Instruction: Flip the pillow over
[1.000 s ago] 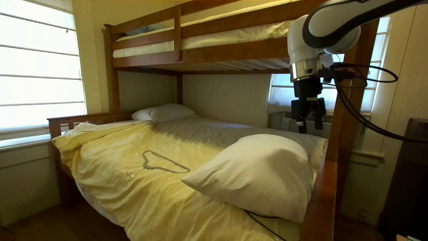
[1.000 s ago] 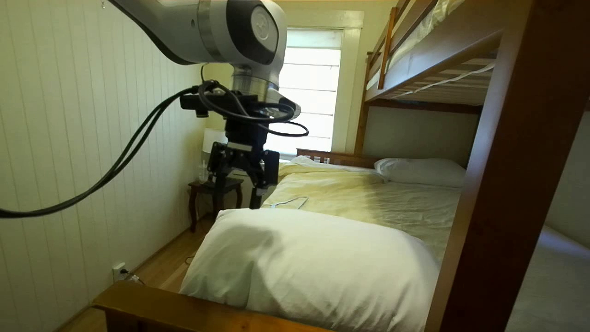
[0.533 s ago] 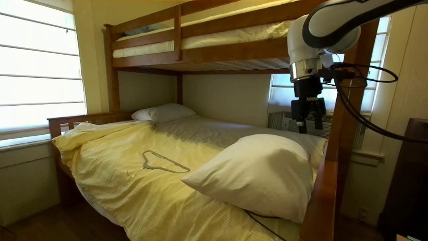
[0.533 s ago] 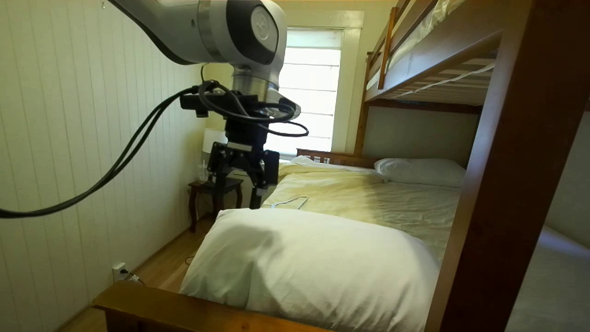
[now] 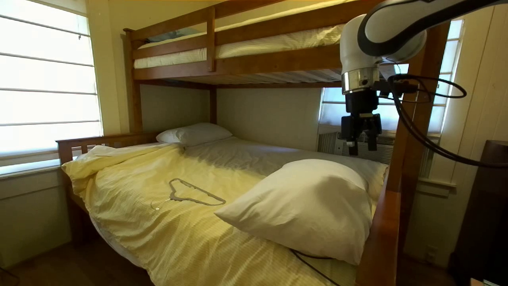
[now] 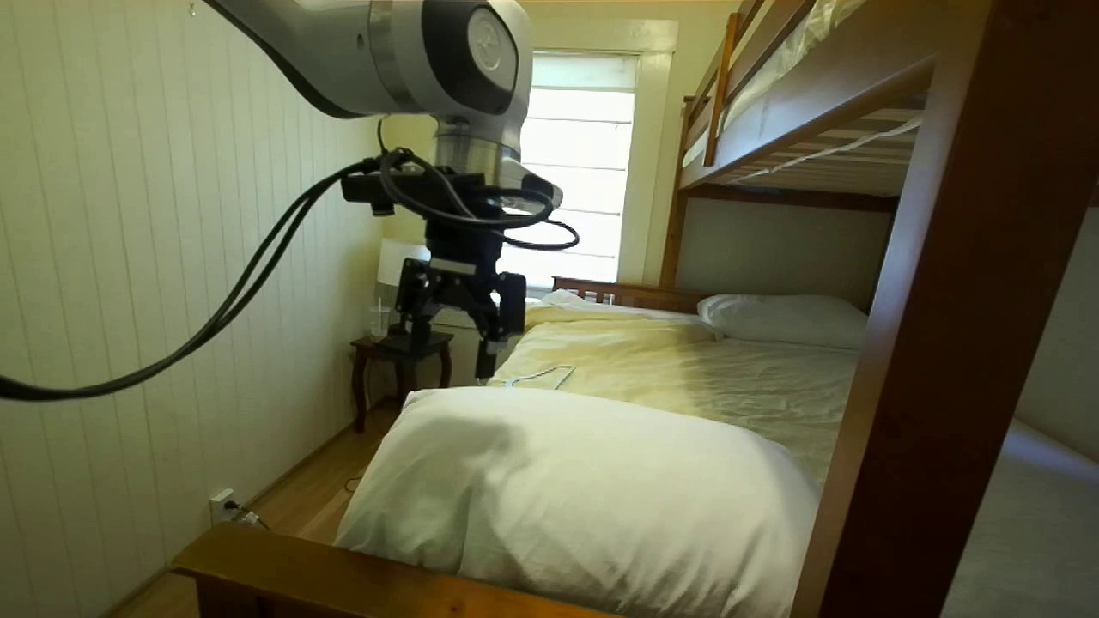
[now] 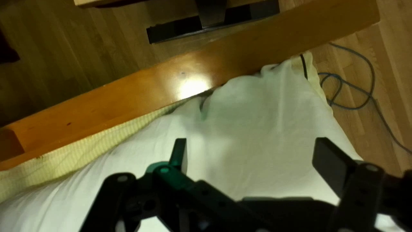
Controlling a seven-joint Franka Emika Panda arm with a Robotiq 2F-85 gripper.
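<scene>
The pillow, large, plump and cream-white, lies at the foot end of the lower bunk in both exterior views. It leans towards the wooden footboard, with one corner pointing along the bed. My gripper points down above the pillow, apart from it, and also shows in an exterior view. In the wrist view, the gripper is open, its fingers wide apart with nothing between them. The pillow fills the area beyond the fingers; its underside is hidden.
The wooden footboard borders the pillow, also in the wrist view. A bed post rises near the arm, and the upper bunk overhangs. A hanger lies on the yellow sheet. A flatter white pillow lies far back.
My gripper has shifted a little, leftward in one exterior view and rightward in another. It stays open. The pillow has not moved.
</scene>
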